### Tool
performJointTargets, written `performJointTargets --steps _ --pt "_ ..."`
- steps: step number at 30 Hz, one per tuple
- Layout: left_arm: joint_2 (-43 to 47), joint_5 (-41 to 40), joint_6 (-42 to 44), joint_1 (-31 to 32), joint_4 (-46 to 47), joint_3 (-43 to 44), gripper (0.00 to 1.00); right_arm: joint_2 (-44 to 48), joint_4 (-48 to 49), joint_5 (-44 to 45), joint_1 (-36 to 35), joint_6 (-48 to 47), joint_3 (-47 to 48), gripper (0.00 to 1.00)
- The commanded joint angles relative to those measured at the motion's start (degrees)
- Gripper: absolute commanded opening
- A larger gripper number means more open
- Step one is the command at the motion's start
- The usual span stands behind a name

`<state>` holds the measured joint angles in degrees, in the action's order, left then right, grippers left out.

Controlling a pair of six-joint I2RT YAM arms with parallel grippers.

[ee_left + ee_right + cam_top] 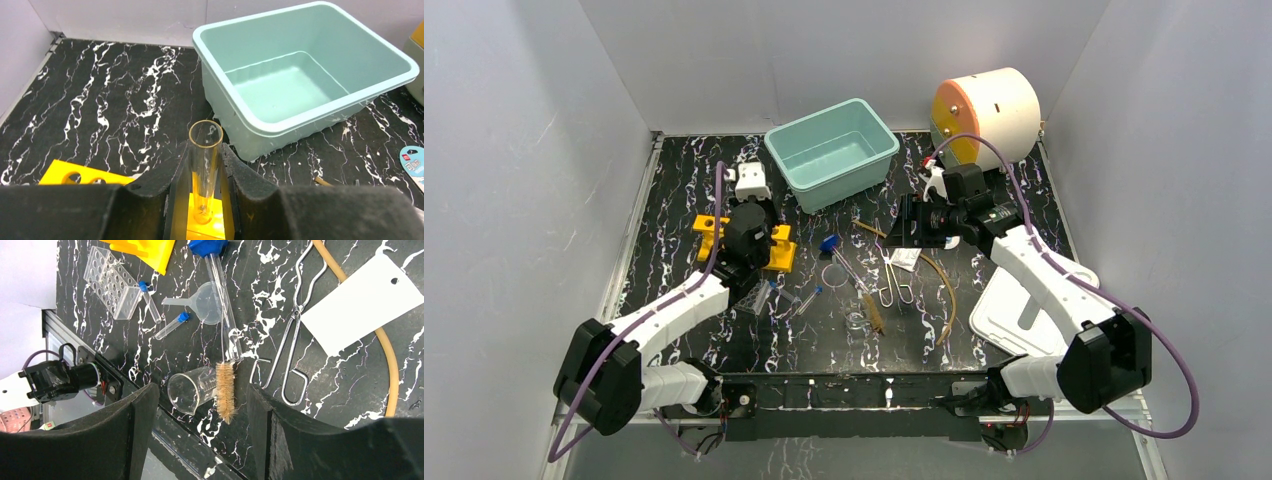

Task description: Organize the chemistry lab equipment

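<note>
My left gripper [205, 152] is shut on a clear glass test tube [204, 165], held upright, with its round bottom just over the yellow holed rack [75, 176]. From above, this gripper [752, 226] hangs over the rack [782, 256]. My right gripper [200, 392] is open and empty above a thin brush [226, 390] and a small glass beaker [190, 389] lying on its side. A funnel [206, 302], two blue-capped tubes [172, 325], wire tongs [295, 340], a white card [360, 302] and amber tubing [387, 347] lie around it.
A teal bin [832, 152] stands at the back centre, just past the left gripper. A white and orange drum [984, 115] sits at the back right. A white tray [1014, 310] lies under the right arm. A clear plastic rack [752, 297] lies near the left forearm.
</note>
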<state>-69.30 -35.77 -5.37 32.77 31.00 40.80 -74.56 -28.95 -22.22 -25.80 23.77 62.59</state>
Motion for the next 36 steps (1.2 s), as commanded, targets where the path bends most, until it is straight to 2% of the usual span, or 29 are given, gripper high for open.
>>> performJointTargets --steps 1,9,29,36 --pt "1.46 -2.47 -3.80 -0.08 1.99 -1.24 0.11 2.59 -1.10 0.35 -0.21 0.16 0.81 0.72" --pt "0.12 -2.65 -3.92 -0.16 3.84 -4.03 0.13 4.51 -0.24 1.32 -0.14 1.39 -0.88 0.72" --pt "-4.14 -7.66 -4.40 -0.67 17.31 -10.65 0.14 6.28 -6.05 2.46 -0.19 0.85 0.13 0.72" --pt "-8.60 -7.43 0.09 -0.78 23.95 -9.90 0.14 6.07 -6.36 2.33 -0.14 0.76 -0.01 0.73"
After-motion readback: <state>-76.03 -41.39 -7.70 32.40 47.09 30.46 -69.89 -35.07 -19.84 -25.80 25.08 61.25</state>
